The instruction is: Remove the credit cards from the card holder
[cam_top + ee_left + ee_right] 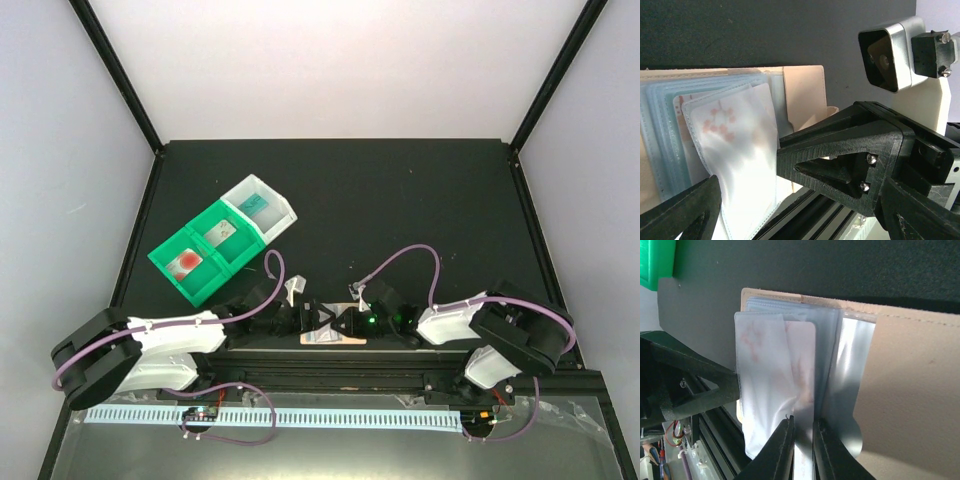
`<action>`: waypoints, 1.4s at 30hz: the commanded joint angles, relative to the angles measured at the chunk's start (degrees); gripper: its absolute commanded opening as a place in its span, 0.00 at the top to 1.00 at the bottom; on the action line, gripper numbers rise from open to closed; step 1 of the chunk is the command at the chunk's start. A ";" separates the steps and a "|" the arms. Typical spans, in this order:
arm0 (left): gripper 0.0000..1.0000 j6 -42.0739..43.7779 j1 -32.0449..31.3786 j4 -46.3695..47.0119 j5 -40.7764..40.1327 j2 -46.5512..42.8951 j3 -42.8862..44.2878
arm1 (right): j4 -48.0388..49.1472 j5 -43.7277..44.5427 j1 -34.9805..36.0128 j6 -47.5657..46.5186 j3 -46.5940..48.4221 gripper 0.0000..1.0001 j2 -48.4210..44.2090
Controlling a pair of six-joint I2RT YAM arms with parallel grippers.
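Observation:
The card holder (905, 390) lies open at the table's near edge, with a peach-tan rim and pale blue clear sleeves (670, 130). In the top view only a strip of the holder (335, 341) shows under the two grippers. My right gripper (803, 440) is slightly open at a pale credit card (802, 360) with faint pink marks, which stands among the sleeves. My left gripper (800, 220) is open, its fingers wide apart on either side of a clear sleeve (740, 160). The right gripper's finger (840, 165) crosses the left wrist view. Both grippers meet over the holder (338, 322).
A green bin (170, 262) at the left holds a card with a red blotch (187, 262) and a pale grey card (218, 231). A white bin (285, 210) joined to it holds a teal card (253, 204). The black front rail (330, 365) runs just below the holder.

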 commanded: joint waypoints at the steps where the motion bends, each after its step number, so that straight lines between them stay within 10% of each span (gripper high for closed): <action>1: 0.11 -0.87 -1.65 5.89 4.30 -1.25 3.34 | -0.73 2.81 0.61 -1.82 0.67 0.88 -0.10; 42: 0.08 -0.22 -2.42 -0.36 -1.02 -2.15 3.24 | -9.23 4.42 0.61 -5.98 -0.81 0.86 -8.30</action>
